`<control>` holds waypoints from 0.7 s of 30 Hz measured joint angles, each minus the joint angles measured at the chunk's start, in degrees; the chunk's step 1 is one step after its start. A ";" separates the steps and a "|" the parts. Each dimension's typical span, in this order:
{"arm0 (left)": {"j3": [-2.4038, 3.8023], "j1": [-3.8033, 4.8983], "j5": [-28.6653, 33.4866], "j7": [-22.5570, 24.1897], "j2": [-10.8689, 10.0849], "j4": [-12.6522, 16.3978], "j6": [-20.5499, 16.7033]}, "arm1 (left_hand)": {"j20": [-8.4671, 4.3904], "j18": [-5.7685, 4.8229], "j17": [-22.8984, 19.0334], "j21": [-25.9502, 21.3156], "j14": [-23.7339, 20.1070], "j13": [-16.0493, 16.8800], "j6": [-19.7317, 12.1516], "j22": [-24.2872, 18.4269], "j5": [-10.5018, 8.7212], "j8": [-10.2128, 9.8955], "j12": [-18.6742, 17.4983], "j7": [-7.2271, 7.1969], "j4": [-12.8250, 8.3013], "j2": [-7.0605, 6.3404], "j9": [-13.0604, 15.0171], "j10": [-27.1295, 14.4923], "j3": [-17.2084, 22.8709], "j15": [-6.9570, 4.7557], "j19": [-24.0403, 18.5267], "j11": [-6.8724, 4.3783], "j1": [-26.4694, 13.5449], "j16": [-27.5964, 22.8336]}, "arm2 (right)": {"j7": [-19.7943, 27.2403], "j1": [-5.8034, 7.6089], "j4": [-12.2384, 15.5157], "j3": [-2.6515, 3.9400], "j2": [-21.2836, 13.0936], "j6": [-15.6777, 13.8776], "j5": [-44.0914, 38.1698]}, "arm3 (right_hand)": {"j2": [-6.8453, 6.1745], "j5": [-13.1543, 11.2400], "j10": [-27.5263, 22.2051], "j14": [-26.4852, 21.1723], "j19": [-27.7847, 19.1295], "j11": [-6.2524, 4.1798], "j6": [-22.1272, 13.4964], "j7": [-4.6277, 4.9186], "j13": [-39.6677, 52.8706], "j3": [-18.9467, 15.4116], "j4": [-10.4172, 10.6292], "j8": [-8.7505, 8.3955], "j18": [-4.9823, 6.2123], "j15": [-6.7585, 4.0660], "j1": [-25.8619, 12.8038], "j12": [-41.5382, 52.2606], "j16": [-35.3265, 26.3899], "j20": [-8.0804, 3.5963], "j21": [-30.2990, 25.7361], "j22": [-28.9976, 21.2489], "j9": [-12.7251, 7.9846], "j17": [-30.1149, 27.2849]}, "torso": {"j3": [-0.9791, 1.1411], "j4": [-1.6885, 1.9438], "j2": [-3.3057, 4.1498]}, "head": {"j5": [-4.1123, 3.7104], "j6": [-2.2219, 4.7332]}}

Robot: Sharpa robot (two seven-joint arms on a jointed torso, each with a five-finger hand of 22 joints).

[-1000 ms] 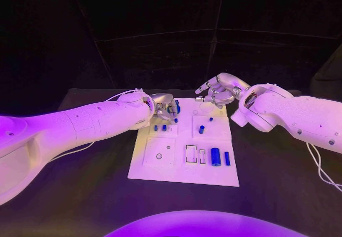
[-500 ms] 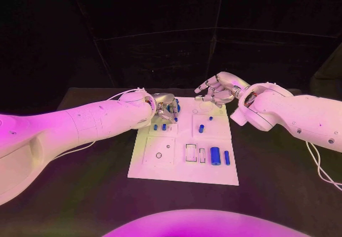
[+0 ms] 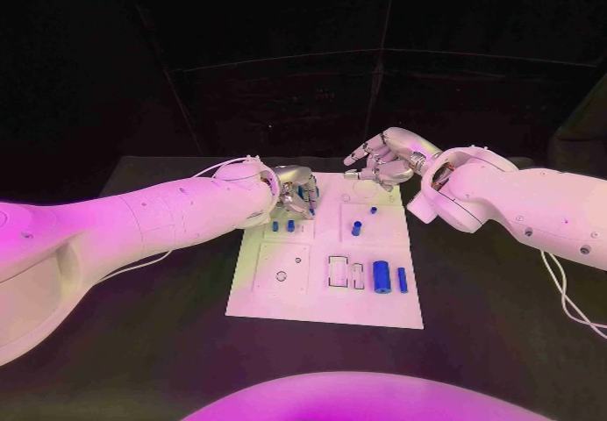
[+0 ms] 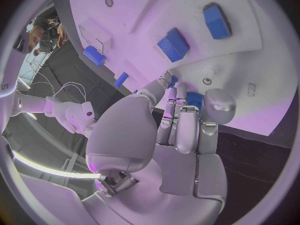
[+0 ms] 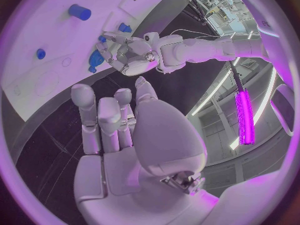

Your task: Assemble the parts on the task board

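Black table (image 3: 152,351), left hand (image 3: 294,195) pinching blue part (image 4: 192,99); right hand (image 3: 386,162) curled, empty

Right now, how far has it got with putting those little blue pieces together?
Still early, I'd judge. Several blue parts lie loose on the task board. The left hand works at the board's far end, fingertips at a blue piece. The right hand hovers nearby, holding nothing.

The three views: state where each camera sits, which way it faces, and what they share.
Head view: on the robot's head, facing down at the task board; both arms enter from the sides.
Left wrist view: behind the left hand, facing the board's blue parts.
Right wrist view: behind the right hand, facing the board and the left hand.
Shared: board, left hand.
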 measured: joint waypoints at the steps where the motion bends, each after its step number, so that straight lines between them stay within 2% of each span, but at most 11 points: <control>1: 0.00 0.00 -0.01 -0.02 0.03 -0.04 0.03 | 0.00 0.00 0.00 0.00 0.00 -0.02 0.00 0.00 0.00 0.00 0.00 0.00 0.00 0.00 0.00 0.00 0.00 0.00 0.00 0.00 0.00 0.00 | 0.00 0.00 0.00 0.00 0.01 0.00 0.00 | 0.00 0.00 0.00 0.00 0.00 0.00 0.00 0.00 0.00 0.00 0.00 0.00 0.00 0.00 0.00 0.00 0.00 0.00 0.00 0.00 0.00 0.00 | 0.00 0.00 0.00 | -0.02 -0.03; 5: 0.02 0.02 -0.05 -0.15 0.17 -0.17 0.18 | -0.17 0.00 -0.06 0.00 -0.14 -0.25 0.20 0.15 0.00 -0.39 -0.03 -0.21 -0.08 0.02 -0.23 0.42 0.11 -0.14 0.18 -0.03 0.00 0.00 | 0.00 0.00 -0.02 0.00 0.06 0.00 0.00 | 0.00 0.00 0.00 0.00 0.00 0.00 0.00 0.00 0.00 0.00 0.00 0.00 0.00 0.00 0.00 0.00 0.00 0.00 0.00 0.00 0.00 0.00 | -0.01 0.01 -0.01 | -0.06 -0.10; 9: 0.04 0.05 -0.10 -0.35 0.30 -0.30 0.37 | -0.23 0.00 -0.05 0.27 -0.22 -0.71 1.14 0.39 0.00 -0.39 -0.35 -0.53 -0.11 1.14 -0.44 1.67 0.96 -0.21 0.24 -0.43 0.51 0.00 | 0.00 0.00 -0.02 0.00 0.09 0.00 0.00 | 0.00 0.00 0.00 0.00 0.00 0.00 0.00 0.00 0.00 0.00 0.00 0.00 0.00 0.00 0.00 0.00 0.00 0.00 0.00 0.00 0.00 -0.01 | -0.01 0.01 -0.02 | -0.09 -0.18; 16: 0.04 0.05 -0.44 -0.64 0.40 -0.46 0.74 | -0.71 0.01 -0.16 1.12 -0.25 -1.39 3.35 1.32 -0.04 -0.51 -0.72 -0.95 -0.58 3.19 -0.70 4.84 3.34 -1.00 0.72 -1.13 1.78 0.24 | 0.00 0.00 -0.01 0.00 0.10 0.00 0.00 | 0.00 0.00 0.00 0.00 0.00 0.00 0.00 0.00 0.00 0.00 0.00 0.00 0.00 0.00 0.00 0.00 0.00 0.00 0.00 0.00 0.00 0.01 | -0.01 0.04 -0.03 | -0.15 -0.24; 21: 0.04 0.04 -0.60 -0.65 0.37 -0.47 0.69 | -0.90 0.00 -0.25 1.38 -0.10 -1.88 4.06 1.58 -0.05 -0.77 -1.54 -1.00 -0.68 3.71 -1.00 6.06 4.55 -1.15 0.91 -1.33 1.64 0.24 | 0.00 0.00 0.01 0.00 0.09 -0.01 0.00 | 0.00 0.00 0.00 0.00 0.00 0.00 0.00 0.00 0.00 -0.15 0.15 0.00 -0.01 0.00 0.00 0.00 0.00 0.00 0.00 0.00 0.00 0.11 | -0.01 0.05 -0.03 | -0.26 -0.32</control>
